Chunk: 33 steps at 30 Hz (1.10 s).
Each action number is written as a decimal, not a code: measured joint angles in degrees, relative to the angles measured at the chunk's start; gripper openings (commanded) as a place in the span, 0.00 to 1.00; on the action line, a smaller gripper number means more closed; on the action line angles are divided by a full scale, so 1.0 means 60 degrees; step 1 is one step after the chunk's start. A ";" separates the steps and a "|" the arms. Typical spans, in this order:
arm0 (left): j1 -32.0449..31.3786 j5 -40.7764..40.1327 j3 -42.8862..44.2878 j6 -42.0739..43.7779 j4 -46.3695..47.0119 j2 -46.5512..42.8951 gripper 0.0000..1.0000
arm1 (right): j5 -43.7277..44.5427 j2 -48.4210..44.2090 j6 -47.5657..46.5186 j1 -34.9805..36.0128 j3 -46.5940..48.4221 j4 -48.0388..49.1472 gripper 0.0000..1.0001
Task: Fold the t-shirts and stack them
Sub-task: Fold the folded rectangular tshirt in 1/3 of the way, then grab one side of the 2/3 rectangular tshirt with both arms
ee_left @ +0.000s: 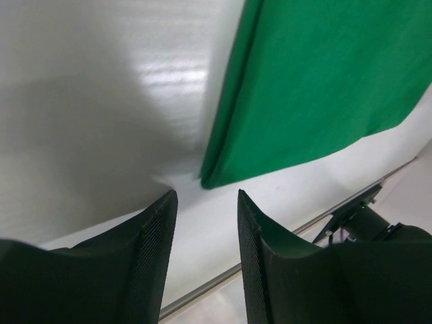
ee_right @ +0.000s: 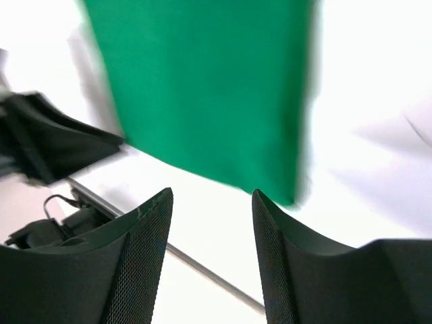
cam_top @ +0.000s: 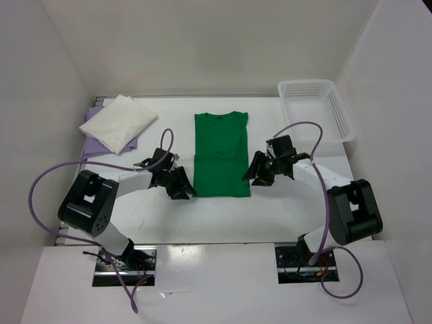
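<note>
Green t-shirt (cam_top: 222,156) is lying flat at the middle of the table (cam_top: 169,226), sleeves tucked in. Halving it cleanly is probably calling for pinching both hem corners evenly and carrying them together toward the collar. Its long axis is running near to far, collar pointing away from the arms. Left gripper (cam_top: 183,190) and right gripper (cam_top: 258,177) are flanking its near half, fingers parted, holding nothing.

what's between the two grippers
The bright green cloth t-shirt, folded into a long strip, lies flat between the left gripper and the right gripper; the top external view shows it.
</note>
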 measured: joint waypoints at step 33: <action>0.0004 0.0608 -0.0058 0.0834 -0.1341 -0.1078 0.00 | 0.0168 -0.1381 0.1843 0.1384 -0.2240 -0.0091 0.00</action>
